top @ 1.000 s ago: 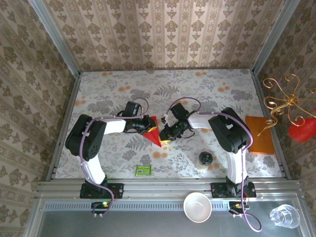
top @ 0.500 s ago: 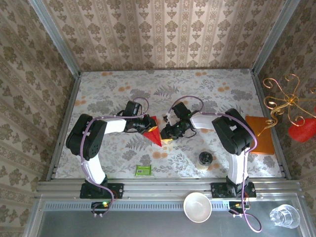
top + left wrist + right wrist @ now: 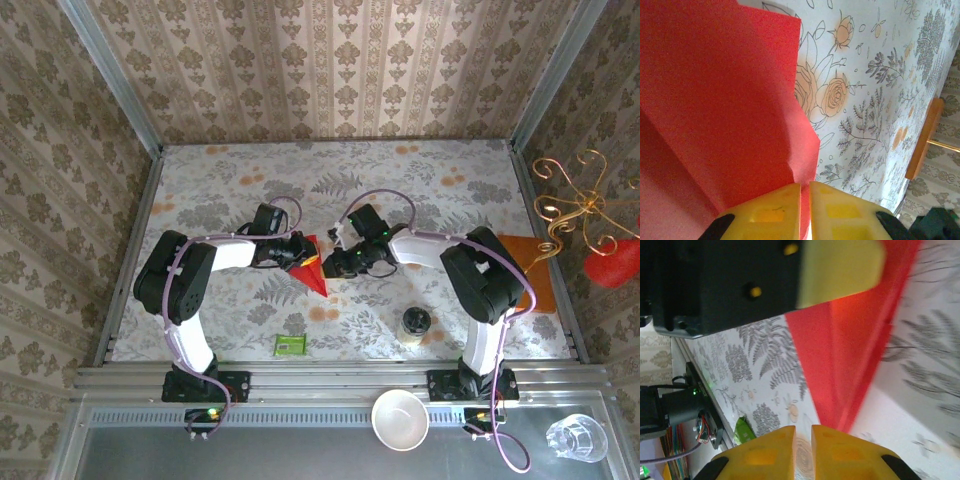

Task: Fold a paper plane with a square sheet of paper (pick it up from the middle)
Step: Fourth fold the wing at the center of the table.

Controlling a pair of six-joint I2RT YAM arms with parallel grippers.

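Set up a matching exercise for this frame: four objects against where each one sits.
Objects:
1. red paper
2. green packet
3. orange pad
4. white bowl

Places:
A. on the metal ledge in front of the table
B. middle of the table
C. table's right edge
D. near the table's front edge, left of centre

Pairs: 1-B, 2-D, 3-C, 4-A

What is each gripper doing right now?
Left gripper: closed on the folded bright red paper sheet.
Right gripper: closed, nothing between its fingers.
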